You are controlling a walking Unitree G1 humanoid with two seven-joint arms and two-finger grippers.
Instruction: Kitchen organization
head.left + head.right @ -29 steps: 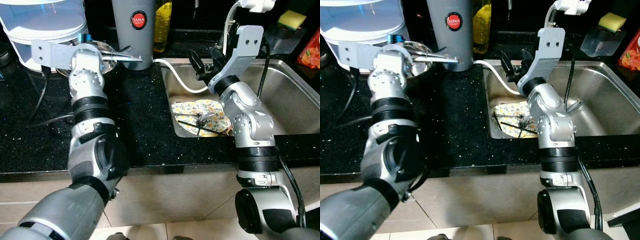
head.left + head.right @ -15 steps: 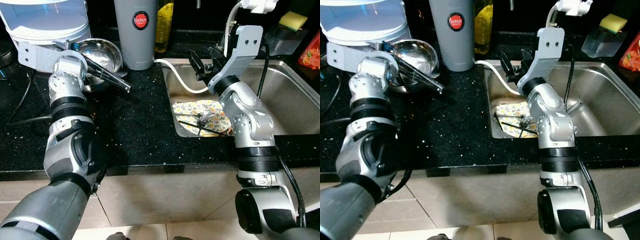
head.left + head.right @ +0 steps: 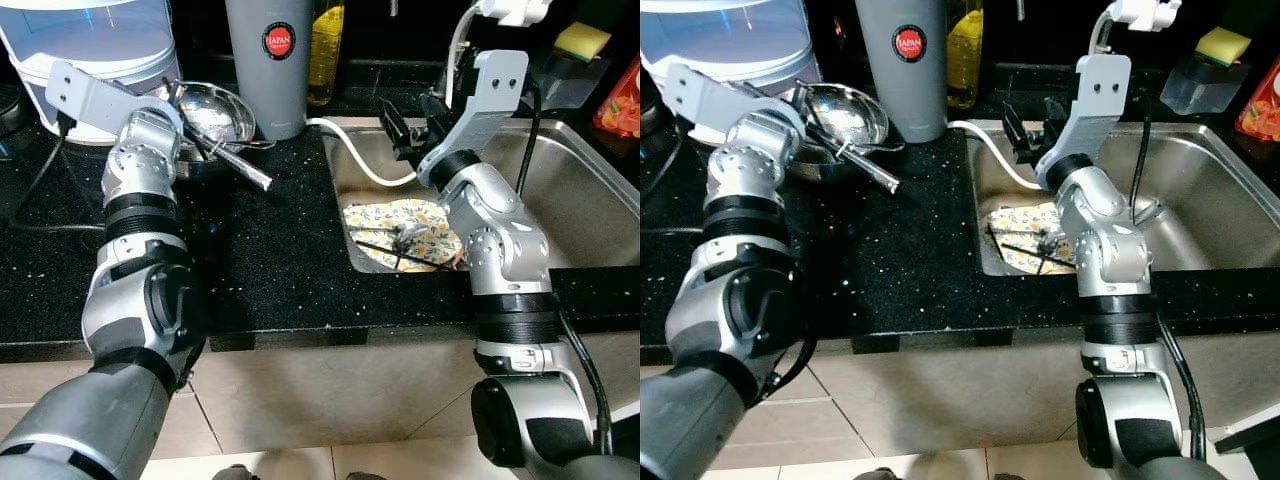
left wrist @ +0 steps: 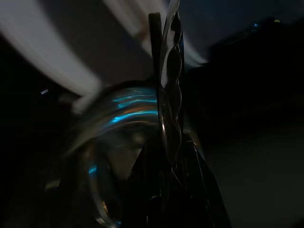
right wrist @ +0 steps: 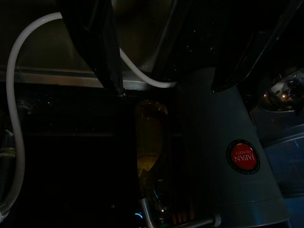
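I see a black speckled stone table (image 3: 280, 260) with a stainless-steel sink (image 3: 590, 190) set into its right end and beige cabinet fronts below its front edge. My left gripper (image 3: 195, 135) is at the table's back-left area, its fingers clamped on a pair of metal tongs over a shiny round steel bowl (image 3: 215, 108), which sits tilted just in front of a white water dispenser (image 3: 90, 45). A grey cylindrical container with a red round label (image 3: 267, 60) stands beside the bowl along the back edge. My right gripper (image 3: 412, 118) hovers over the sink's back-left corner with its fingers spread apart, holding nothing. A yellow floral plate (image 3: 400, 230) lies in the sink basin.
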